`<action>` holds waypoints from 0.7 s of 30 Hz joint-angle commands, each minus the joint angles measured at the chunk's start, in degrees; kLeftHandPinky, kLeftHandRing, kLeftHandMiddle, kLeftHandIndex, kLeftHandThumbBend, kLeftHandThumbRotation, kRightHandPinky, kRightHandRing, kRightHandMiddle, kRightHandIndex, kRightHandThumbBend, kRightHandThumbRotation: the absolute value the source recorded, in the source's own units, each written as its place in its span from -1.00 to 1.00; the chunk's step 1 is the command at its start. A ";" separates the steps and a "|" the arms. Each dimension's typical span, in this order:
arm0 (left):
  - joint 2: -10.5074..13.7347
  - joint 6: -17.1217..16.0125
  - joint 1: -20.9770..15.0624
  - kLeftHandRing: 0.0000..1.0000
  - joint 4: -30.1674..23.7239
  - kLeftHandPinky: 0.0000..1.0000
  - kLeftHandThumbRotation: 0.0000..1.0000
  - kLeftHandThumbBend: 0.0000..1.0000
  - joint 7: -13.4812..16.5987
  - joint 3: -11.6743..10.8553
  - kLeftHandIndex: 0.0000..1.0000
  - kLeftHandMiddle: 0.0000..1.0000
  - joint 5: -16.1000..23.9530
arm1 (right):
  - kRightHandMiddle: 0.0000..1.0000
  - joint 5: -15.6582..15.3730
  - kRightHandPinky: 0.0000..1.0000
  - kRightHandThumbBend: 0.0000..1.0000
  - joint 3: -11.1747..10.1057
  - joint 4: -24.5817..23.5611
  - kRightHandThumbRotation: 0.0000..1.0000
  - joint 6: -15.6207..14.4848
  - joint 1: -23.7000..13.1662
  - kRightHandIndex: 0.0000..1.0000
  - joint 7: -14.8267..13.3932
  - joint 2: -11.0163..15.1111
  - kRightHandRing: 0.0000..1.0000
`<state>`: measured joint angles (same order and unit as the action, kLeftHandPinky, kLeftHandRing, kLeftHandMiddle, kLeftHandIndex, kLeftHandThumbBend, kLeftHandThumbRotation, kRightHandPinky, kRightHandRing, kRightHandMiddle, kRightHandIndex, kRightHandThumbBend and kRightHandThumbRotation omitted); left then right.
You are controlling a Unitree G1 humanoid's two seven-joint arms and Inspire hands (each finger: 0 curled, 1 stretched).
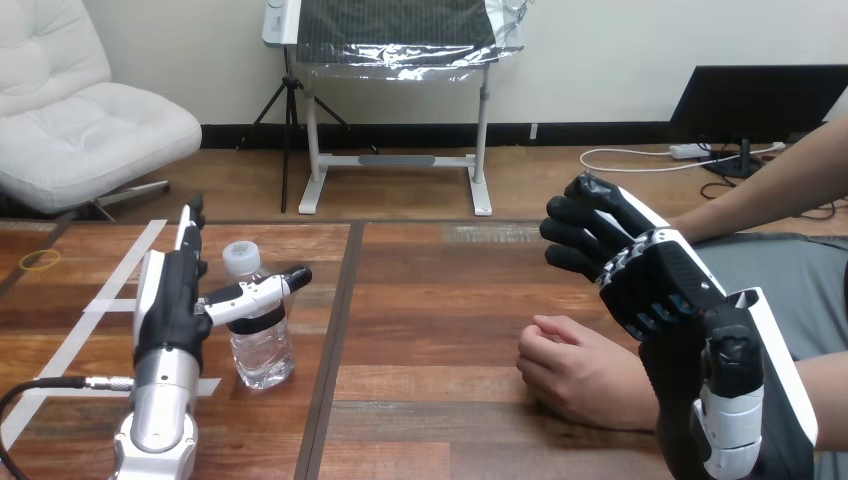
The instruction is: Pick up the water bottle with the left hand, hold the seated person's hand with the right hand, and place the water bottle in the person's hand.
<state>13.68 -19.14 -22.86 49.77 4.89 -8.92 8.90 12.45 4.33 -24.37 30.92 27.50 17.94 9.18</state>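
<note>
A clear water bottle with a white cap stands upright on the left half of the wooden table. My left hand is beside it on its left, fingers straight and pointing away, the thumb reaching across the bottle's shoulder; it is open. The person's hand rests on the table at the right as a loose fist. My right hand hovers above and just behind it, apart from it, fingers loosely bent and holding nothing.
White tape strips mark the table's left part, and a yellow rubber band lies near its far left corner. The person's other forearm crosses the upper right. A dark seam splits the tabletop.
</note>
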 commanded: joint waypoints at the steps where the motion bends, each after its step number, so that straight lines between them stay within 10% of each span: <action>1: 0.80 0.05 -5.64 1.00 1.51 0.87 -0.61 1.00 0.04 0.52 1.00 1.00 -0.92 | 0.71 0.77 0.66 0.48 -0.42 -1.22 1.00 0.29 -2.49 0.74 -0.06 -0.09 0.69; 21: 0.14 2.51 -7.56 0.99 6.23 0.86 -0.58 1.00 0.55 0.67 1.00 1.00 -1.43 | 0.71 1.26 0.66 0.47 -0.58 -1.51 1.00 0.16 -2.28 0.74 0.18 0.11 0.69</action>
<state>13.63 -16.94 -25.29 55.05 5.26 -8.92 8.29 12.88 4.28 -24.37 30.91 27.50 18.12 9.19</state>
